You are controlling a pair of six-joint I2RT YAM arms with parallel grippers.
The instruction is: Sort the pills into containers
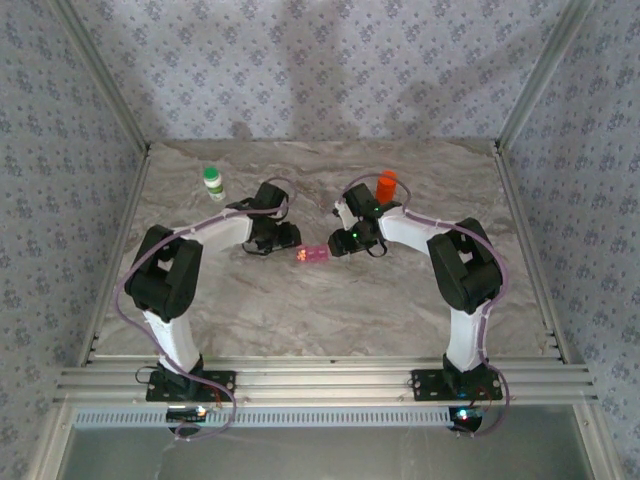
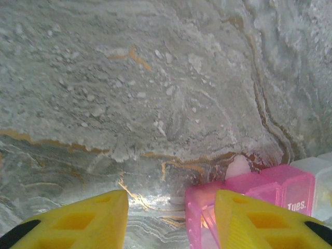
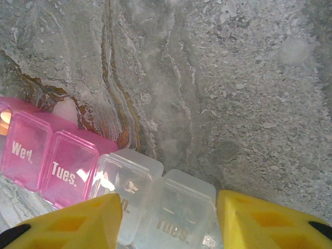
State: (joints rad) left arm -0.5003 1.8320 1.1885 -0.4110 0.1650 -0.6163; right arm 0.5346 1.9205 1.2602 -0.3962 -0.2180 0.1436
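right fingers (image 3: 259, 220) clamp the pill box (image 3: 72, 168) at its clear end; left fingers (image 2: 259, 223) closing at pink end. Risk: left nudge twists box loose, sliding on worktop (image 2: 155, 78).

Top view: even, diffuse overhead light, with faint soft shadows on the back wall (image 1: 300, 40). Left wrist view: a bright glare patch on the marble tabletop (image 2: 155, 104) near the bottom edge; the yellow fingers (image 2: 83, 220) are blurred. Right wrist view: small white glints on the pill box (image 3: 150, 192), in soft focus.
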